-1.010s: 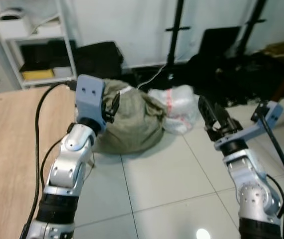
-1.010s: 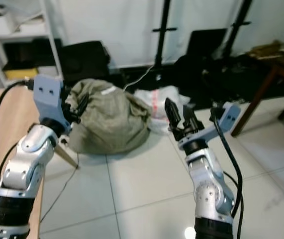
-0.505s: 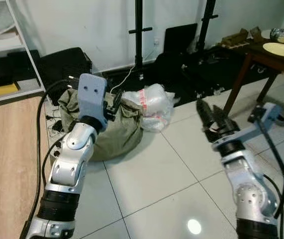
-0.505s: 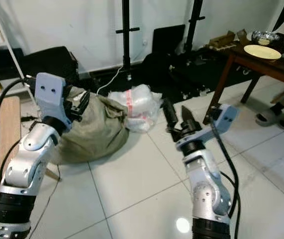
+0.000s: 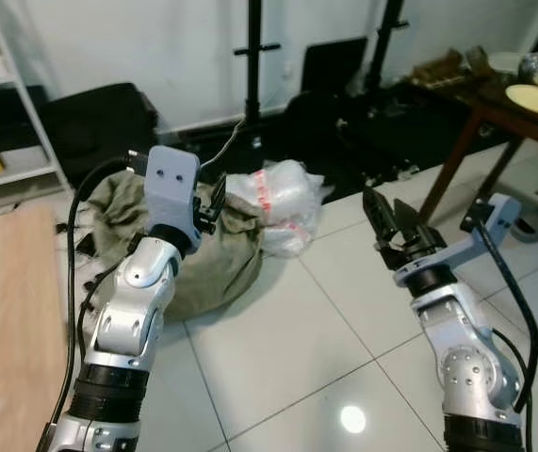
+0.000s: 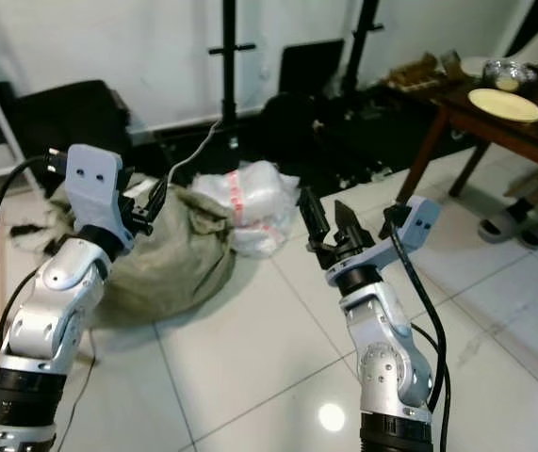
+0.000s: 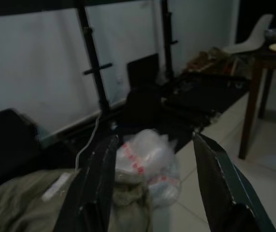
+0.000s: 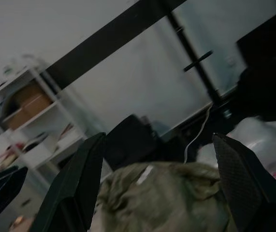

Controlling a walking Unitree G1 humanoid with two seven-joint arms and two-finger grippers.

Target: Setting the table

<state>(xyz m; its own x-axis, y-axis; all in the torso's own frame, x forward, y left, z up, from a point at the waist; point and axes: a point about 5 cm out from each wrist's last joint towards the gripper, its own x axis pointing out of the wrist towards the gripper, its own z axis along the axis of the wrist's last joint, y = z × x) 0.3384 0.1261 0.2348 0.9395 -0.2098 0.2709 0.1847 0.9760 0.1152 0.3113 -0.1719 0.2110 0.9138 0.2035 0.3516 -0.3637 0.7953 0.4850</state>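
Progress: nothing set yet, you carry nothing. Left gripper (image 7: 150, 188) and right gripper (image 6: 323, 222): fingers spread, empty, raised over the tiled floor (image 5: 278, 358).
Tableware: pale plate (image 6: 505, 104) and a bowl (image 6: 500, 70) on the dark table (image 6: 476, 121), far right, well apart from both grippers.
Markings: red print on the plastic bag (image 5: 283, 193), probably lettering, illegible.

A white wall (image 5: 155, 38) backs a floor of pale glossy tiles (image 5: 287, 348) that mirrors a ceiling light. Black stands (image 5: 254, 56) rise against the wall, with dark bags (image 5: 99, 118) at their feet. A white shelf unit (image 5: 14, 141) stands at the left, and a light wooden surface (image 5: 9, 320) lies below it. A dark wooden table (image 6: 495, 118) stands at the right.
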